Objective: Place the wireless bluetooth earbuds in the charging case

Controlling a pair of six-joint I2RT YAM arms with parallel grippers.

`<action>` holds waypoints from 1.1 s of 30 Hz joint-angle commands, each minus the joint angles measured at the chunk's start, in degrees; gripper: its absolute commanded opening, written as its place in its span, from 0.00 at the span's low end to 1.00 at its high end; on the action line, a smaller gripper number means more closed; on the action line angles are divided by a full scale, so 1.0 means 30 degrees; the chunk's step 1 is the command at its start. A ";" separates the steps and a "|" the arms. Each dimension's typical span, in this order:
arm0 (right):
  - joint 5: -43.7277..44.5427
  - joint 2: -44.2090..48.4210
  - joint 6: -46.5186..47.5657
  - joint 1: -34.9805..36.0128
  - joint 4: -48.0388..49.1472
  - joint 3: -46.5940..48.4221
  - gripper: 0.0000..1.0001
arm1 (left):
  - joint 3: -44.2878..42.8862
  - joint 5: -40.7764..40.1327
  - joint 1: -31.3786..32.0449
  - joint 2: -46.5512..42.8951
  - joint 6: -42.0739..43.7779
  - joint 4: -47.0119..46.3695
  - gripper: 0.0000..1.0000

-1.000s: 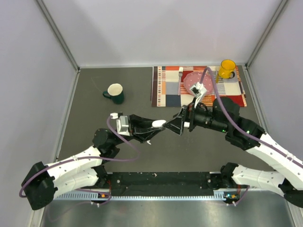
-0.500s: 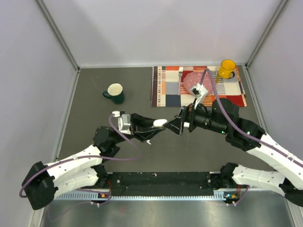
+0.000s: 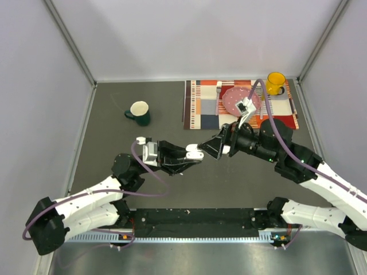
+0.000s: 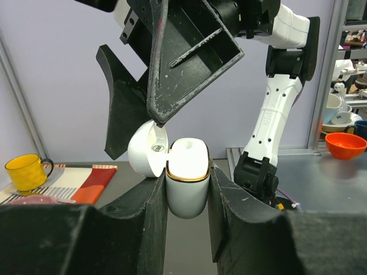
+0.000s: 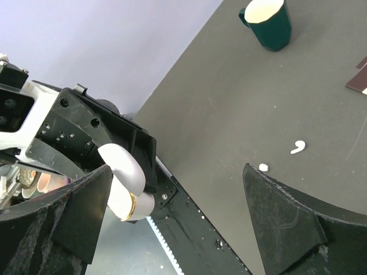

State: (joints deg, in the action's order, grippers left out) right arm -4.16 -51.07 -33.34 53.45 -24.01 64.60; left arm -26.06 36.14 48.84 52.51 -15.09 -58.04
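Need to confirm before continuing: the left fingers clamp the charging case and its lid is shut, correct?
No. The left fingers do clamp the charging case, but its lid is hinged open, not shut; the left wrist view shows it.

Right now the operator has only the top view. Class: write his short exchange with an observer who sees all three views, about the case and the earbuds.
Operator: Is the case's lid open?
Observer: Yes. In the left wrist view the case stands upright, clamped in the left gripper, with its lid tipped back.
Operator: Is any earbud lying loose? I can't find one from above.
Observer: Yes. The right wrist view shows one earbud on the table, with a smaller white piece lying near it, apart from it. It is too small for me to tell what it is.
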 commanded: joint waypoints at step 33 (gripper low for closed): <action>0.3845 -0.3655 -0.4999 -0.4224 -0.2658 -0.1848 0.99 | 0.2155 -0.5277 0.0126 -0.9942 0.2159 0.8680 0.00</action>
State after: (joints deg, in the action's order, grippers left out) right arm 6.17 -55.00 -46.65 40.60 -27.88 56.25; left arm -19.62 23.00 48.93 26.61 -10.70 -37.06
